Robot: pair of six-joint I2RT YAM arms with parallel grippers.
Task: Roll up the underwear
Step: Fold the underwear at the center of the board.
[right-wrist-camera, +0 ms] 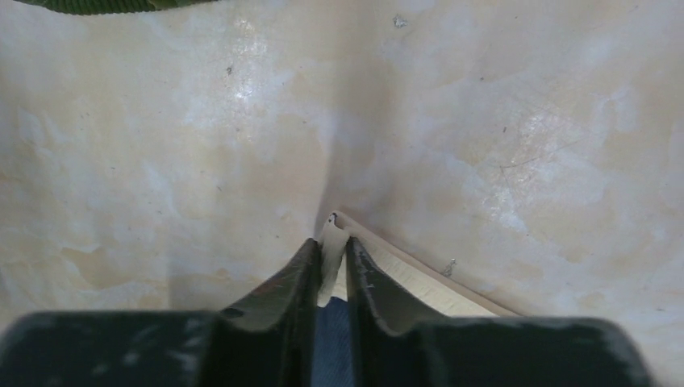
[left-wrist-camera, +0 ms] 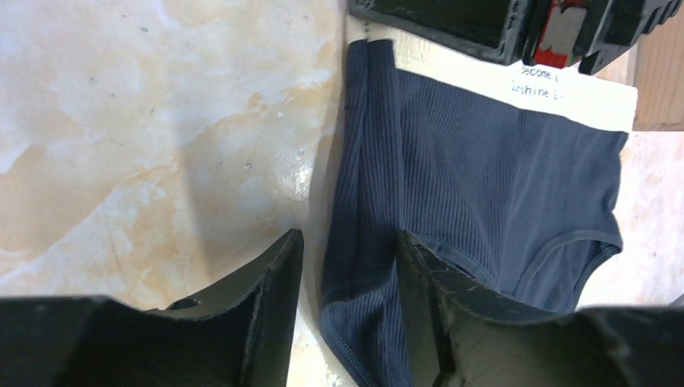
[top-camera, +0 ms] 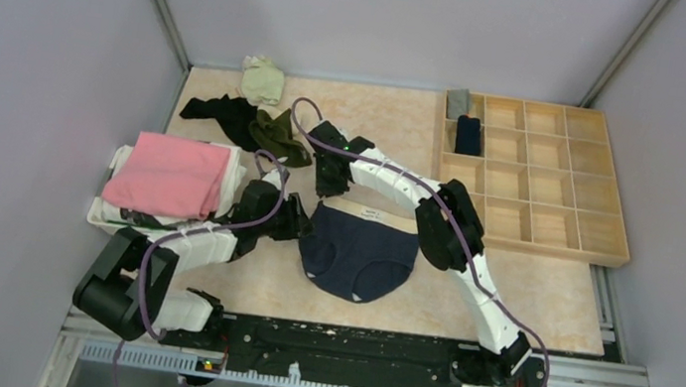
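Flat on the table lies a navy underwear [top-camera: 356, 253] with a beige waistband [top-camera: 368, 214]. My left gripper [top-camera: 300, 220] is at its left side. In the left wrist view the left gripper [left-wrist-camera: 348, 250] is open, its fingers [left-wrist-camera: 278, 282] apart on either side of the folded-over side edge of the underwear [left-wrist-camera: 500, 169]. My right gripper [top-camera: 330, 188] is at the waistband's upper left corner. In the right wrist view the right gripper [right-wrist-camera: 332, 246] is shut on that corner of the waistband [right-wrist-camera: 403, 278].
A folded pink cloth [top-camera: 169, 174] lies on a white stack at the left. Black [top-camera: 215, 112], olive [top-camera: 279, 135] and pale green [top-camera: 262, 78] garments lie at the back. A wooden compartment tray [top-camera: 553, 243] at the right holds two rolled pieces [top-camera: 467, 133].
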